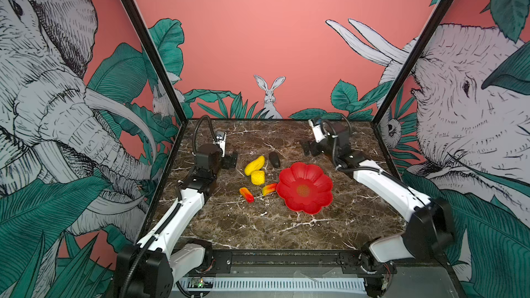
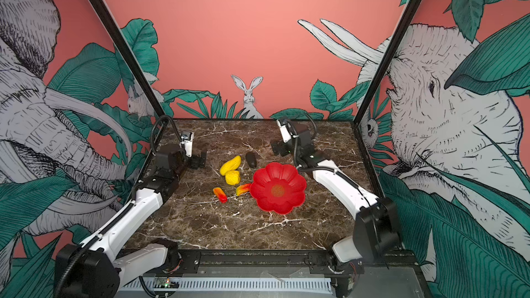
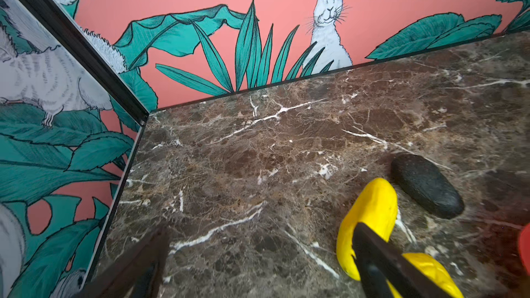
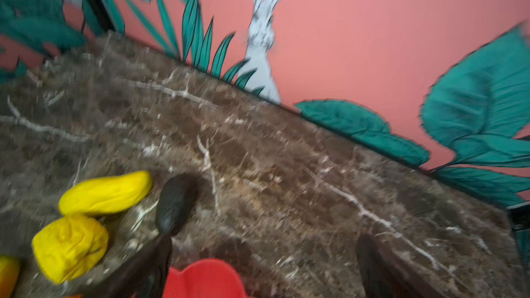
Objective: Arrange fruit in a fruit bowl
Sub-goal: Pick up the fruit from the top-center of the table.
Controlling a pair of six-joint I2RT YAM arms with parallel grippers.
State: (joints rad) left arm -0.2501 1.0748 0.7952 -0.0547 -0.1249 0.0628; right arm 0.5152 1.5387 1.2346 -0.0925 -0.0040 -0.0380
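Claws both apart & empty: left gripper [image 1: 230, 160], right gripper [image 1: 309, 149]. Top views show red-orange-yellow toy sticks [image 1: 246, 194] left of glossy red flower-shaped bowl [image 1: 317, 176]; left wrist cam doesn't.

Enclosure: three printed walls around a desk [image 1: 258, 233] with a brown marble pattern and white veins.

Back wall [image 1: 258, 24]: salmon pink, plain above. Green leaves run along its base, with a white rabbit [image 1: 269, 96] at centre, facing forward.

Left side wall [image 1: 43, 96]: grey line-drawn elephant with tusks and large teal leaves.

Right side wall [image 1: 473, 104]: a different large animal, same style, long horns toward the back wall.

Black left post [image 1: 143, 47] and right post [image 1: 415, 47] mark the corners.

Near edge: black rail [image 1: 286, 258], with a white slotted duct [image 1: 286, 284] below it.

Light is diffuse; the pink is paler at upper centre.
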